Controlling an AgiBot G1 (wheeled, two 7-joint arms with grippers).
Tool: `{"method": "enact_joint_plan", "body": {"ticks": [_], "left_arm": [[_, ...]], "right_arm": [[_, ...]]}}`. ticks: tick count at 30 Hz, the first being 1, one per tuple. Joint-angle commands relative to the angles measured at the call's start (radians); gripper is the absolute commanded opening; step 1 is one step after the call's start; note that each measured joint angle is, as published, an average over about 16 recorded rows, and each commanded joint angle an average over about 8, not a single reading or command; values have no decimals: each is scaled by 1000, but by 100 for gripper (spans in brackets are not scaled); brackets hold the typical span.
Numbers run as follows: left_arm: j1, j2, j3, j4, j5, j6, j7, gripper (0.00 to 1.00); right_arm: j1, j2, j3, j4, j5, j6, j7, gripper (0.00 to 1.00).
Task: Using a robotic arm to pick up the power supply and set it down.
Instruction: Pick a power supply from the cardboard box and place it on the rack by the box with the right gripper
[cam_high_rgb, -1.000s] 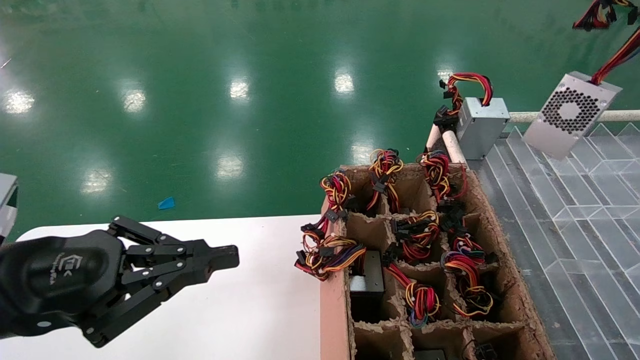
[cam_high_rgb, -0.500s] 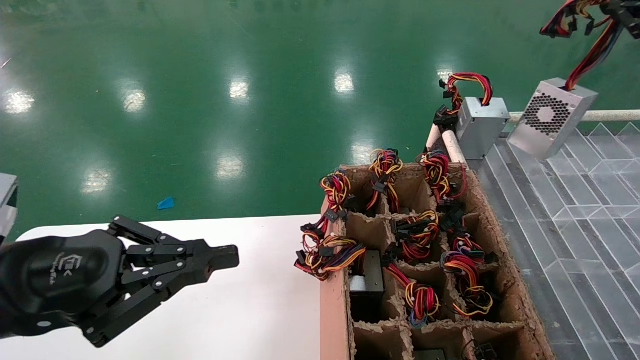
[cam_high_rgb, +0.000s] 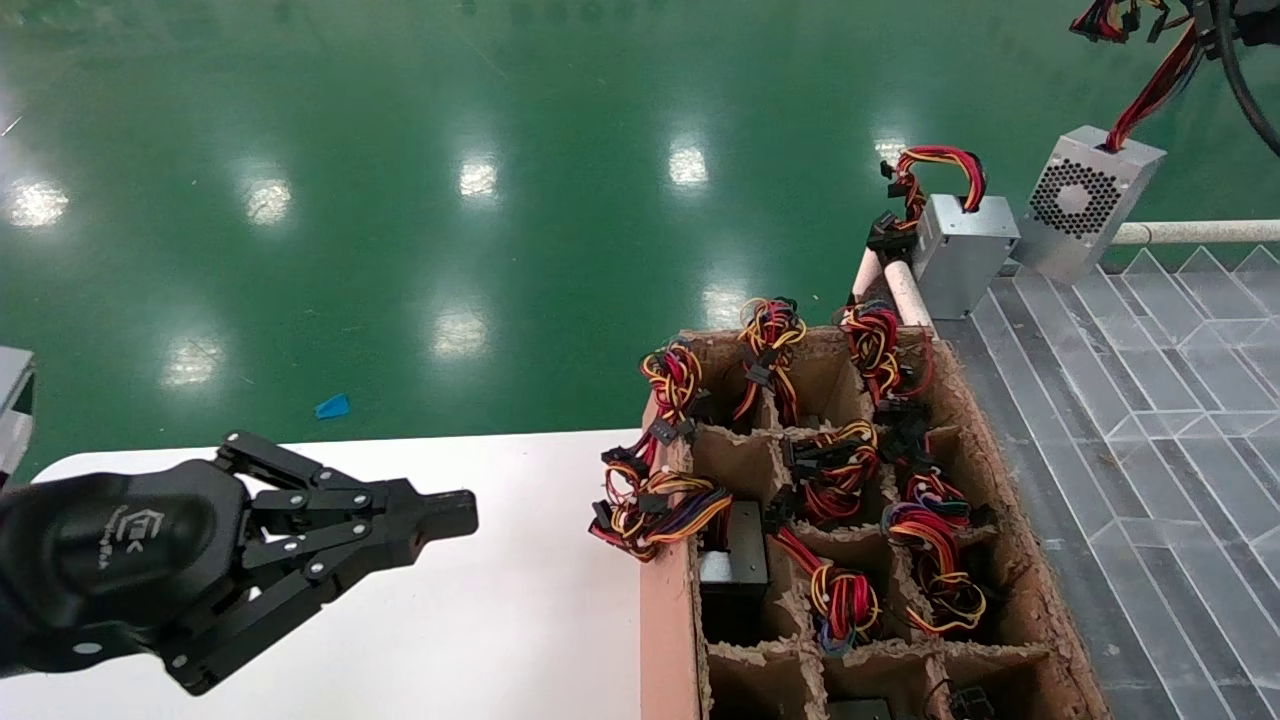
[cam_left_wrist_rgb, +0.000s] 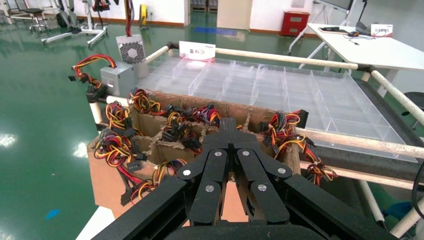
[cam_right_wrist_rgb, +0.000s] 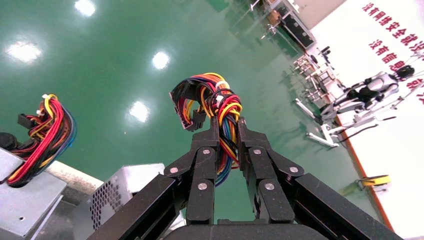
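The power supply (cam_high_rgb: 1085, 200), a small silver box with a round fan grille, hangs tilted by its red and black wires at the far right, over the far corner of the clear tray (cam_high_rgb: 1150, 400). My right gripper (cam_right_wrist_rgb: 227, 132) is shut on its wire bundle (cam_right_wrist_rgb: 215, 100), and the box (cam_right_wrist_rgb: 120, 192) dangles below the fingers. The same box (cam_left_wrist_rgb: 131, 50) shows far off in the left wrist view. My left gripper (cam_high_rgb: 455, 512) is parked over the white table (cam_high_rgb: 520, 620) at the lower left, shut with nothing in it.
A wider grey box (cam_high_rgb: 962, 250) with an arching red-yellow cable stands at the tray's far-left corner, just beside the hanging box. A cardboard crate (cam_high_rgb: 1000, 470) with divided cells holds several wire bundles. A white pipe rail (cam_high_rgb: 1200, 232) borders the tray.
The hanging power supply has moved to the left, toward the tray's far corner and the grey box. The left arm has not moved.
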Motion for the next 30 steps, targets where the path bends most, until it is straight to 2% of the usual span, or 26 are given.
{"method": "enact_joint_plan", "body": {"ticks": [1,17,30], "left_arm": [[0,0,0,0,0,0,0,0],[0,0,0,0,0,0,0,0],[0,0,0,0,0,0,0,0]], "right_arm": [[-7,-6,3,-1,4,16,-5,0],[-39,-57,22,-2,31,12,-17,0],[-69,-64,28,-16,40,8,-30,0]]}}
